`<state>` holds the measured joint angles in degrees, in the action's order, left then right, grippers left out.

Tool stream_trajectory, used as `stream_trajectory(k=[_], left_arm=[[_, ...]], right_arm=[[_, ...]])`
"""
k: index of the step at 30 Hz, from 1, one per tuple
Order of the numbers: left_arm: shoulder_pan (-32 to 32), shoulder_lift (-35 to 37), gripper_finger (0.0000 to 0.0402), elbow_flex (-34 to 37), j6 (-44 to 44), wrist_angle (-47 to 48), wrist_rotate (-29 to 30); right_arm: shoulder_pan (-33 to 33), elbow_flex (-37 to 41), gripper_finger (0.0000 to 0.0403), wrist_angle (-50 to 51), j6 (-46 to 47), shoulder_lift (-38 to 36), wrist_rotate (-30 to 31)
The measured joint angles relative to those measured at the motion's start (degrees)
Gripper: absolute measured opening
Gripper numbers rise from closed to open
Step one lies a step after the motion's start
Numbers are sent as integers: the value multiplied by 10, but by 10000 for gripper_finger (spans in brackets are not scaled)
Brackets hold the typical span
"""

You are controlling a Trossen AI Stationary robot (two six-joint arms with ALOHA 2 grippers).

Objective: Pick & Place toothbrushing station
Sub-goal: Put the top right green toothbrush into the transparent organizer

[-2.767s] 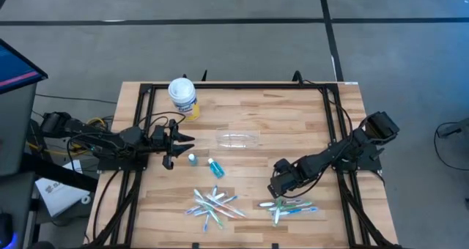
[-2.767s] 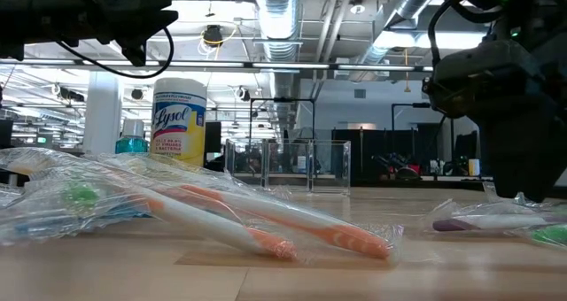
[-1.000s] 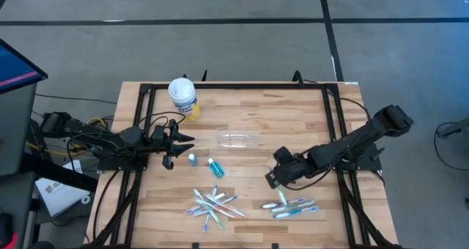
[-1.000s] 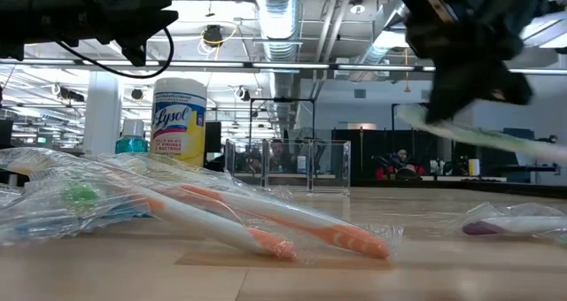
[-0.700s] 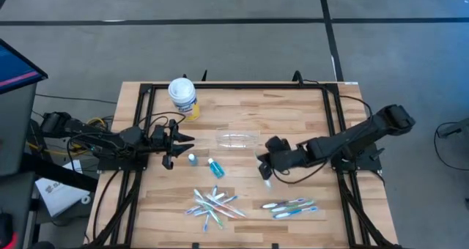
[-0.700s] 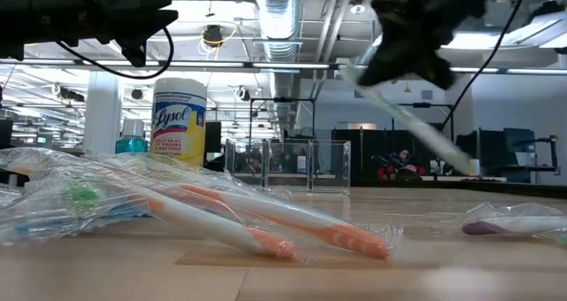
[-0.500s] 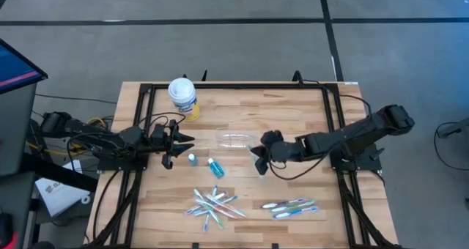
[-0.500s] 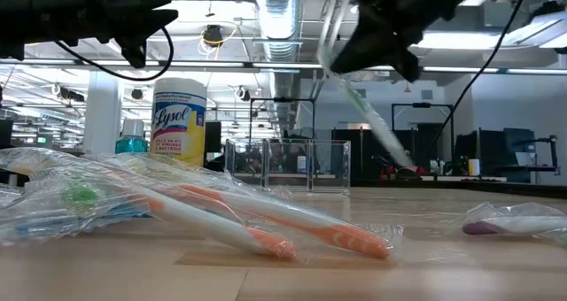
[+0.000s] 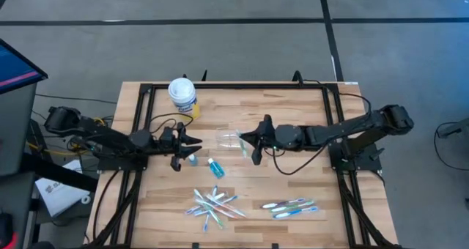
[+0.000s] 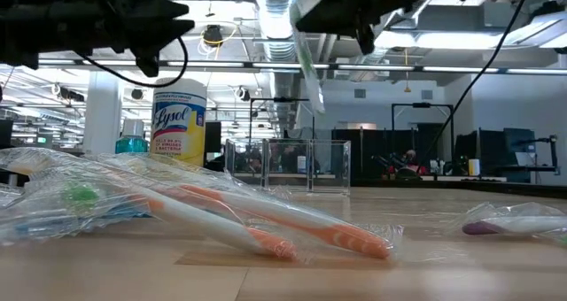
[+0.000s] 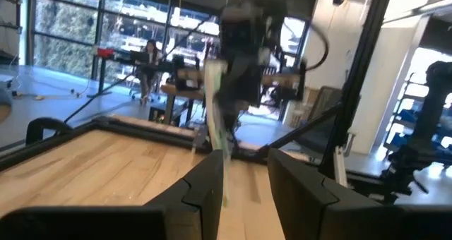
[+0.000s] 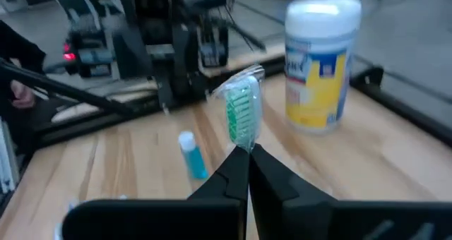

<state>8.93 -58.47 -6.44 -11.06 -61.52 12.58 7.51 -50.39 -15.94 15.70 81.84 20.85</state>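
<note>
The small clear divided holder stands upright at the table's middle. Just right of it my right gripper is shut on a wrapped toothbrush with green bristles, held above the table. My left gripper hovers left of the holder, open with nothing between its fingers. Two small teal bottles lie below it. Two heaps of wrapped toothbrushes lie near the table's front edge. My right gripper pinches the toothbrush between its two fingertips just behind the bristle head, through the clear wrapper. The fingers come from the table's right, about level. The toothbrush is lifted clear, and in the low view a length of it hangs steeply below the gripper.
A white tub with a yellow label stands at the far left of the table. A black frame runs round the tabletop. Bare wood shows at the far right.
My right gripper has carried the toothbrush up from the front right heap toward the table's left and far side, to beside the holder. Its wrist has rolled, so the toothbrush has swung from almost level to hanging steeply. My left gripper has shifted a little toward the holder.
</note>
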Motion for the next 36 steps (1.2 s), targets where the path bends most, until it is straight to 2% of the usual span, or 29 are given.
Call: stream_trajectory(k=[8,15,20,25,29,36], left_arm=[[-9,-118,108,-88,64,-4,6],[-51,-188,110,-146,63,-5,5],[-70,-222,128,-182,61,-5,3],[-84,-251,159,-212,45,-5,-31],[-88,-272,180,-236,44,-6,-36],[-89,-291,197,-261,44,-6,-35]], right_arm=[[-21,0,0,-62,-61,0,-20],[-35,0,0,-96,-94,0,-49],[-40,0,0,-98,-106,0,-60],[-41,0,0,-97,-115,0,-60],[-43,0,0,-97,-118,0,-60],[-43,0,0,-94,-132,0,-60]])
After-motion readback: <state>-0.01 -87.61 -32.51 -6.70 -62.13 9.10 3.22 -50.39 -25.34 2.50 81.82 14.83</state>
